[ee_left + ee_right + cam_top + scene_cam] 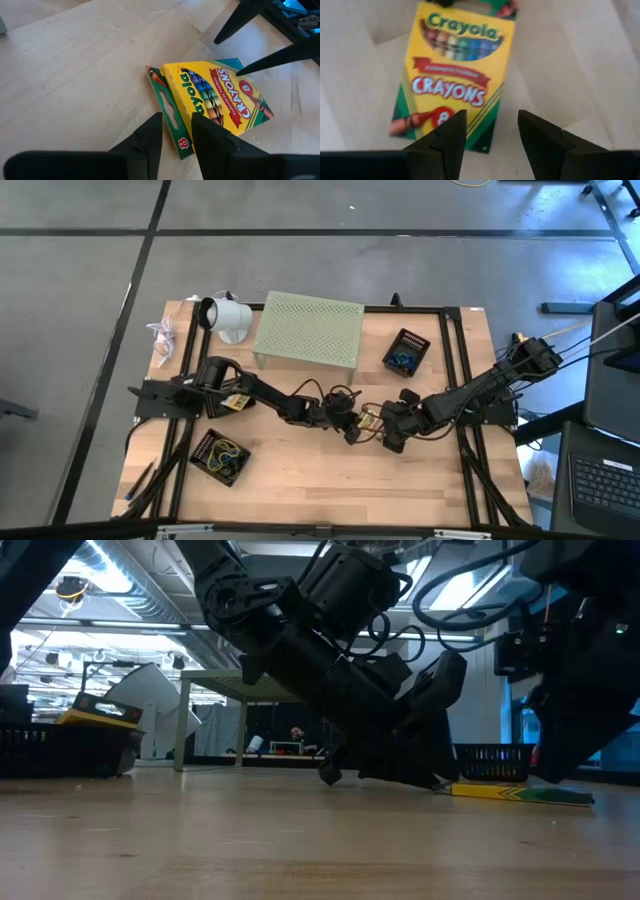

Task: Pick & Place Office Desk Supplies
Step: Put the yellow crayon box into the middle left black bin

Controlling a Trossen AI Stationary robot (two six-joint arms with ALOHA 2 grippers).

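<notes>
Crayola crayon box (372, 420), yellow with green edging, flat on the wooden table (300, 490) near its middle, label side up, between the two grippers. Seen from the low view as a thin yellow-green slab (520, 793) lying on the tabletop beneath the dark arms.

Left gripper (352, 430) reached in from the left side to the box's hang-tab end. In the left wrist view (175, 122), fingers close together, straddling the green tab flap of the box (215, 100); cannot tell whether clamped on the flap or merely around it.

Right gripper (385, 430) reached in from the right side to the opposite end of the box. In the right wrist view (490, 117), fingers part-open, the box's near end reaching in between them with bare table visible in the gap. Same fingers visible in the left wrist view as two dark splayed prongs (225, 57), tips at the box's far end.

Farther back: pale green perforated riser (308, 330), with a white cup-shaped object (228, 317) just beside it on the left. Small black tray (406, 351) of small items to the riser's right; second black tray (221, 457) with coloured rubber-band loops toward the front left. Second yellow card box (235, 402) close to the left arm.
</notes>
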